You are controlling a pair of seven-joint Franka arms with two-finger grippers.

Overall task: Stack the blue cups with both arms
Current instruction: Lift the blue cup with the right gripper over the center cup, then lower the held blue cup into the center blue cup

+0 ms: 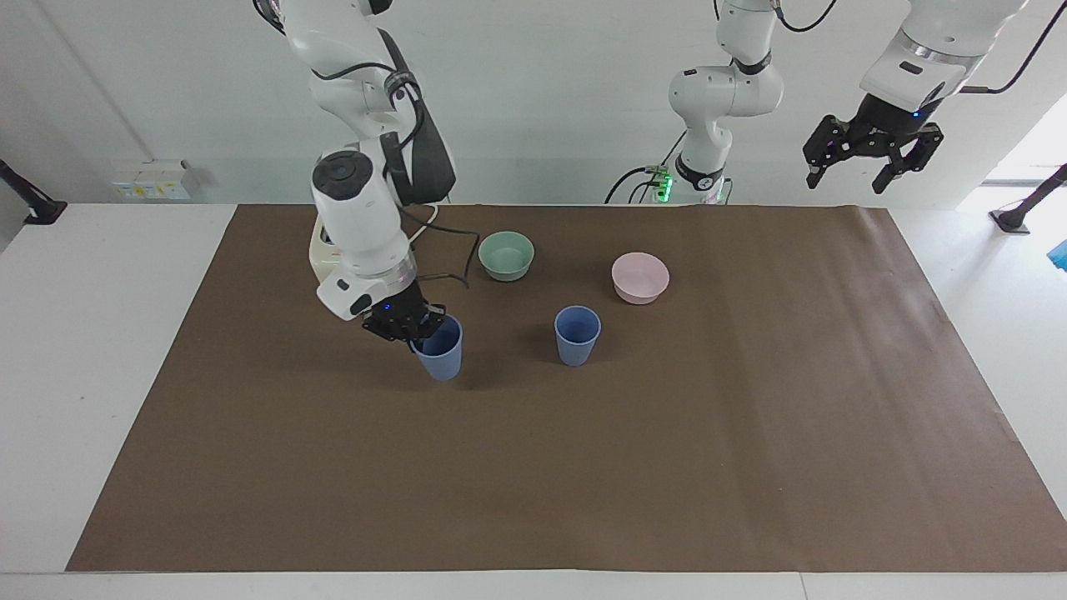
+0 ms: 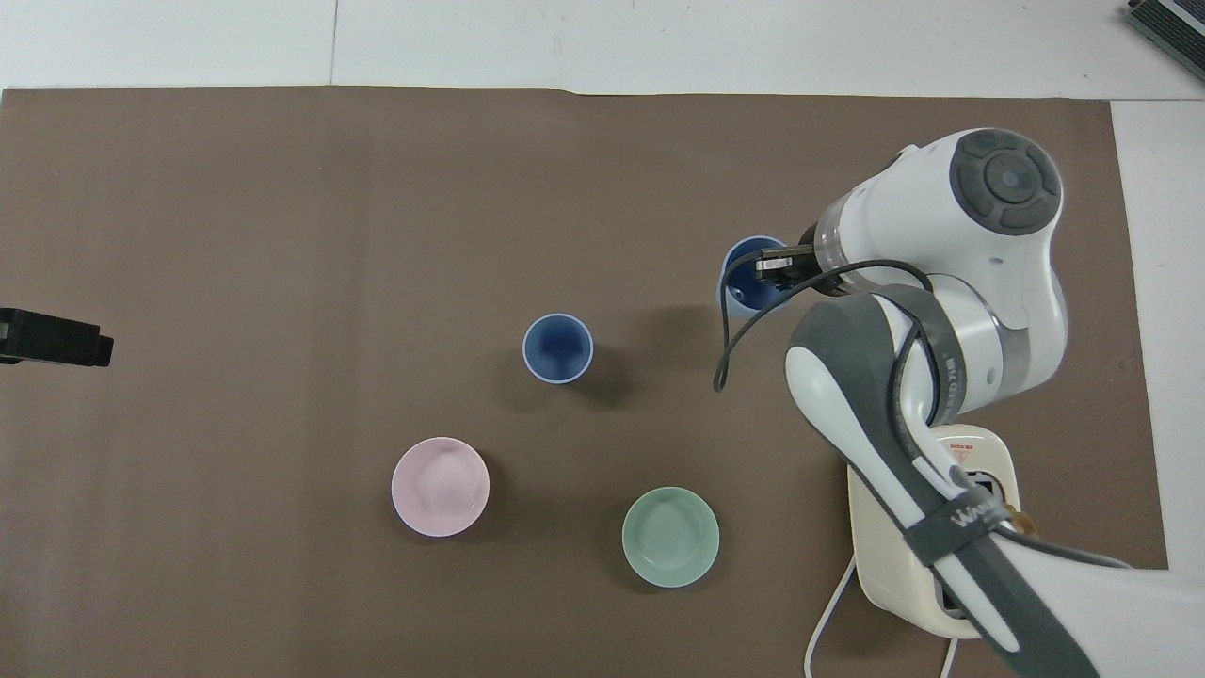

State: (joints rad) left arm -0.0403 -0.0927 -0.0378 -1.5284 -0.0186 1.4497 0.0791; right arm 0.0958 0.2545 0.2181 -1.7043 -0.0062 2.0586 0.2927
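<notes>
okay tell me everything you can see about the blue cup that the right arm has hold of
The held blue cup is a small, matte periwinkle tumbler, plastic by its look: tapered, handleless, empty. It hangs upright, mouth up, lifted just above the brown mat. The right gripper has its jaws shut on the rim, one inside. Nothing else touches it; the second blue cup stands apart.

A plain white wall (image 1: 542,100) stood at the robots' end. A brown paper sheet (image 1: 667,467) covered the white tabletop (image 1: 75,350). Daylight came in at one corner.
</notes>
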